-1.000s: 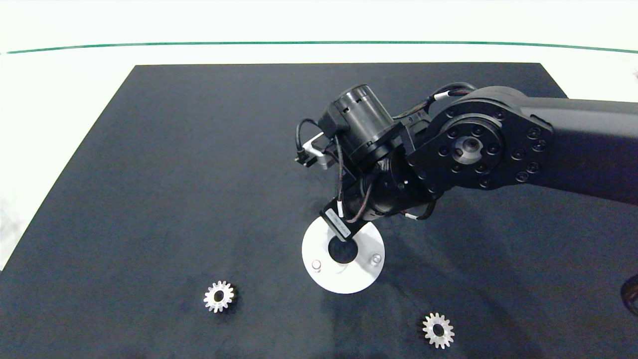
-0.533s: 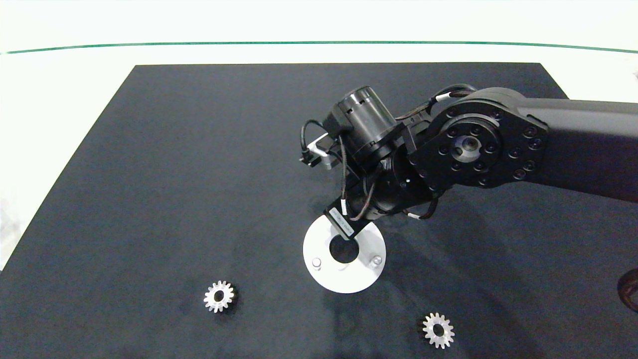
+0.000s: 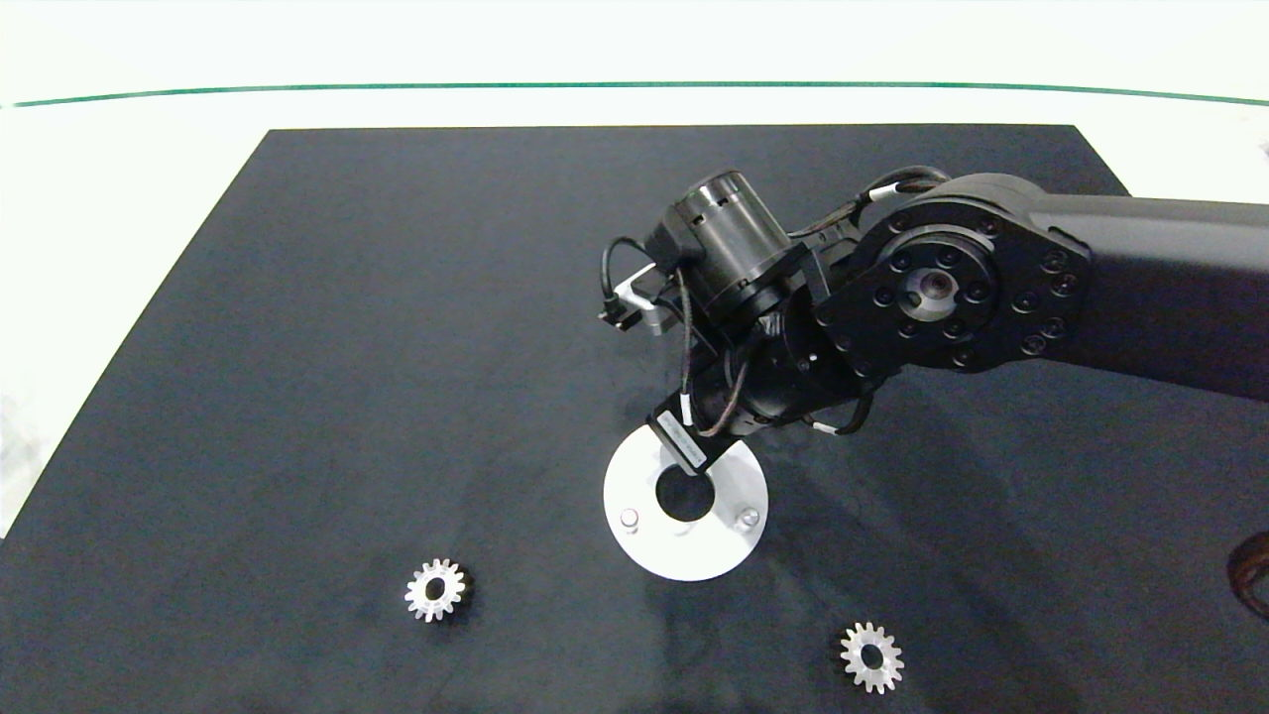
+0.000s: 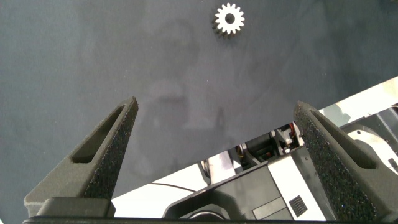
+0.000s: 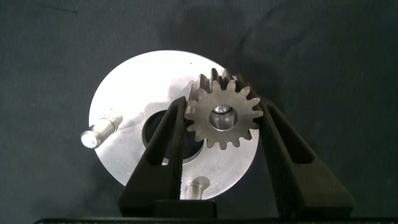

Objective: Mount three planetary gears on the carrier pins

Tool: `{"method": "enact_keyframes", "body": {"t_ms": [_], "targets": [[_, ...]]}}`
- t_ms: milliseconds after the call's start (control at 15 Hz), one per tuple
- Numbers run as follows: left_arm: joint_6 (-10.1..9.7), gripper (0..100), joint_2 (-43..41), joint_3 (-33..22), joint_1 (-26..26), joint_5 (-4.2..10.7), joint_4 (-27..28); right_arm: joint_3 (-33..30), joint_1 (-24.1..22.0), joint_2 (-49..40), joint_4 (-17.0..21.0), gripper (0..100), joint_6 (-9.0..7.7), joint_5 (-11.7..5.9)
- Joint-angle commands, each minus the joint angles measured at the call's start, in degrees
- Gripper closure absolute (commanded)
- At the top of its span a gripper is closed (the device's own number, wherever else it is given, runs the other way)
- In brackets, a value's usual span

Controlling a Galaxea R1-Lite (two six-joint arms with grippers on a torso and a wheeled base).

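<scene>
your right gripper (image 5: 222,121) sits over the flat white ring-shaped disc (image 3: 719,555) at lower centre of the head view, jaws clamped on a small silver toothed spur gear (image 5: 222,117). in the right wrist view a whitish peg tip shows through that gear's centre hole (image 5: 219,116); you cannot tell whether the gear is seated. two more short whitish pegs stand bare on the disc, one at its left (image 3: 629,519) and one at its right (image 3: 749,516). a second silver gear (image 3: 434,589) lies flat on the dark worktop (image 3: 347,347) at lower left of the head view, a third (image 3: 871,656) at lower right, both well apart from the disc. your left gripper (image 4: 214,137) hangs above the worktop near the lower-left gear, jaws spread wide and holding nothing.
</scene>
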Motion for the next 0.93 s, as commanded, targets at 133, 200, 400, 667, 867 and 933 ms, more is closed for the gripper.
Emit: {"method": "enact_keyframes", "body": {"t_ms": [133,200,400,667,867,933], "targets": [[0.03,0,0.1,0.0,-0.1,-0.06,0.2,0.1,0.0,0.0,0.2,78,-0.11,-0.08],[0.03,0,0.1,0.0,-0.1,-0.06,0.2,0.1,0.1,0.0,0.2,78,-0.02,-0.08],[0.03,0,0.1,0.0,0.0,-0.06,0.2,0.1,0.1,0.2,0.3,0,-0.11,-0.08],[0.03,0,0.1,0.0,0.0,-0.06,0.2,0.0,0.1,0.2,0.3,0,-0.11,-0.08],[0.03,0,-0.2,0.0,0.0,-0.06,0.2,0.0,0.0,0.1,0.3,0,-0.11,-0.08],[0.03,0,-0.2,0.0,0.0,-0.06,0.2,0.0,0.1,-0.4,0.3,0,-0.11,-0.08]]}}
